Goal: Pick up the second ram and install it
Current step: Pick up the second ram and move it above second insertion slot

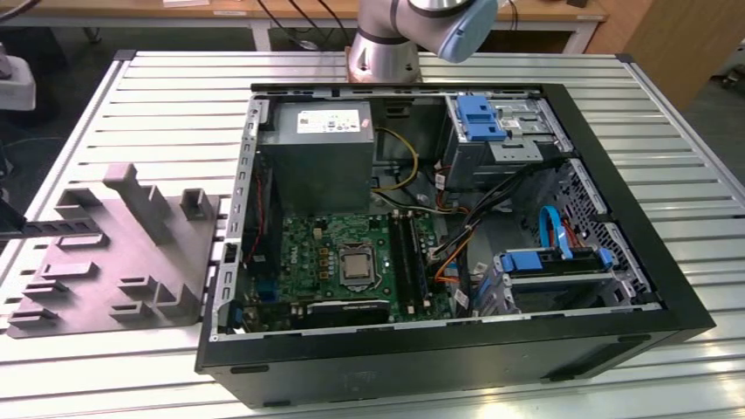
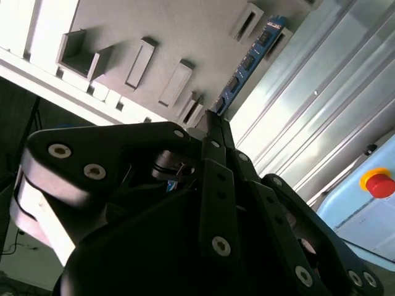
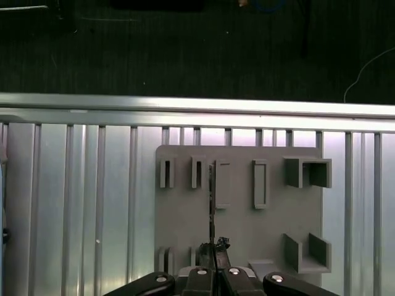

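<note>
Pincer was pinched shut on one end of the ram, w/ the rest of the stick reaching out past the fingertips over the grey tray. In the second wrist view the ram's blue face and its row of small chips showed, and its far end lay just beside a slotted block near the tray's edge. In the first wrist view the ram was edge-on, a thin dark line between two upright slot blocks, w/ more blocks on either side and two open-sided boxes further off. Couldn't tell if the ram touched the tray or was apart from it. Tray sat on the ribbed metal table, close to the table's edge. A red button on a pale blue box stood well apart, beyond the table. In the exterior view the tray lay at the exterior view's left, just beside the open PC case. The case's side wall stood between tray and motherboard. Inside the case were the power supply above the board, loose cables crowding the board's side toward the exterior view's right, and blue drive brackets. Arm base stood behind the case.
</note>
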You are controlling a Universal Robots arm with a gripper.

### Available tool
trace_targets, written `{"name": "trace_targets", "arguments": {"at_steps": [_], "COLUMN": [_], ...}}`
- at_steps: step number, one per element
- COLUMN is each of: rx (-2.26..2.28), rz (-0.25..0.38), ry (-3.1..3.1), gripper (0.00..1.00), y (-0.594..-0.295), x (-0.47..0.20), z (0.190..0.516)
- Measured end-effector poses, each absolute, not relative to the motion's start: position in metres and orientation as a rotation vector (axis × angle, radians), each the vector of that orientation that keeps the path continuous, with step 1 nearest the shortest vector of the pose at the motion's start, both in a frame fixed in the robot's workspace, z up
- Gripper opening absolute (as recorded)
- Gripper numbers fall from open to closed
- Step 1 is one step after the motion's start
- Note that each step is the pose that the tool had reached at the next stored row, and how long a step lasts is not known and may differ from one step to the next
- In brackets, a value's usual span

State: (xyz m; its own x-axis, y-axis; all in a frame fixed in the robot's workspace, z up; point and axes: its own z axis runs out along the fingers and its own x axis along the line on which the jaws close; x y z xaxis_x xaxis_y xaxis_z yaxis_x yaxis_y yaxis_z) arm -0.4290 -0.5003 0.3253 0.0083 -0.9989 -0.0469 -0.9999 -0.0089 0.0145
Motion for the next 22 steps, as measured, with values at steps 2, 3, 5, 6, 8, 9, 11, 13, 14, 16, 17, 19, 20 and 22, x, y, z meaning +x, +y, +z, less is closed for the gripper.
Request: {"name": "trace_targets", "arguments": {"at_steps": [2,3,5,6,8,9,11,13,14,16,17,19,20,22], "rx": [-2.213,-2.213,-2.211,-2.211,-2.21,-2.209,-2.209,-2.209,-2.209,-2.209,-2.209,-2.209,-2.209,-2.209], "rz": [0.07,0.072,0.075,0.076,0.078,0.078,0.079,0.079,0.079,0.079,0.079,0.079,0.079,0.079], "ry": [2.194,2.193,2.192,2.191,2.191,2.19,2.19,2.19,2.19,2.19,2.19,2.19,2.19,2.19], "gripper": [0.11,0.11,0.11,0.11,0.11,0.11,0.11,0.11,0.11,0.11,0.11,0.11,0.11,0.11], "y": [-0.5,-0.5,-0.5,-0.5,-0.5,-0.5,-0.5,-0.5,-0.5,-0.5,-0.5,-0.5,-0.5,-0.5], "x": [-0.429,-0.429,-0.429,-0.429,-0.429,-0.429,-0.429,-0.429,-0.429,-0.429,-0.429,-0.427,-0.426,-0.422], "z": [0.33,0.333,0.338,0.341,0.345,0.347,0.349,0.349,0.349,0.35,0.35,0.35,0.35,0.35]}}
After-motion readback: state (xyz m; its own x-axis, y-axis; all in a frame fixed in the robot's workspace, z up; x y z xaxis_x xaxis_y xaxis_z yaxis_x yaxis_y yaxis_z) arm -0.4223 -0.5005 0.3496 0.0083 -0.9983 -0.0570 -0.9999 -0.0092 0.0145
